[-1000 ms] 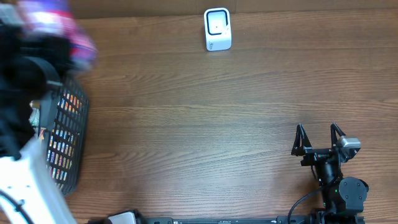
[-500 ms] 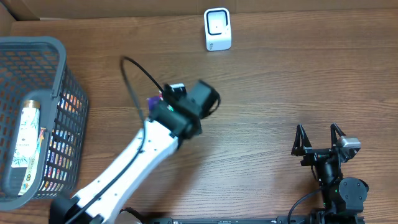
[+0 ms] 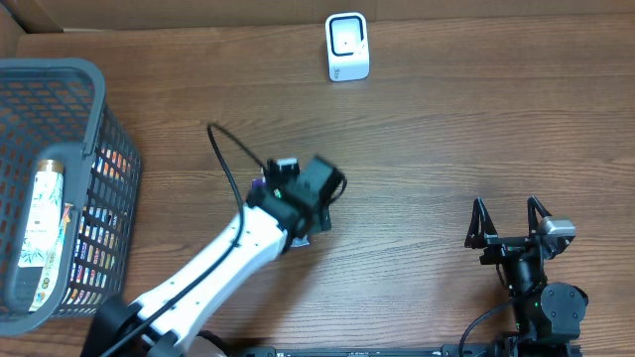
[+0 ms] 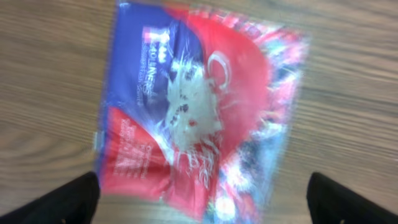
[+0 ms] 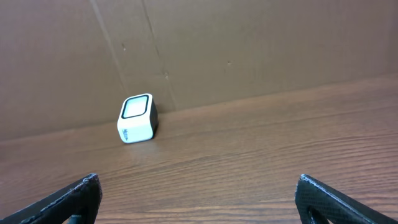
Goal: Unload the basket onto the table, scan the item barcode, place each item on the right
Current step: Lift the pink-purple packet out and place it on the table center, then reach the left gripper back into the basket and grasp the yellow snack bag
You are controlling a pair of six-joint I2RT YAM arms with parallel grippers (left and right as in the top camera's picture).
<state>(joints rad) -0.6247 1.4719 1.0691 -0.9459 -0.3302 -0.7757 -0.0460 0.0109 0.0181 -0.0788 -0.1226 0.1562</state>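
I read the left gripper (image 4: 205,202) spread wide, the packet (image 4: 199,112) directly beneath it — long axis crossing the jaw line; the right gripper (image 3: 507,223), also spread, sits well apart.

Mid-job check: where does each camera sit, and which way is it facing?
Overhead: above the table, looking straight down on basket, scanner, left arm, right arm.
Left wrist: on left arm, pointing down at the red-and-blue packet; open jaws in bottom corners.
Right wrist: low on right arm, facing forward to the scanner; open jaws in bottom corners.
Shared: overhead and right wrist both show the scanner.
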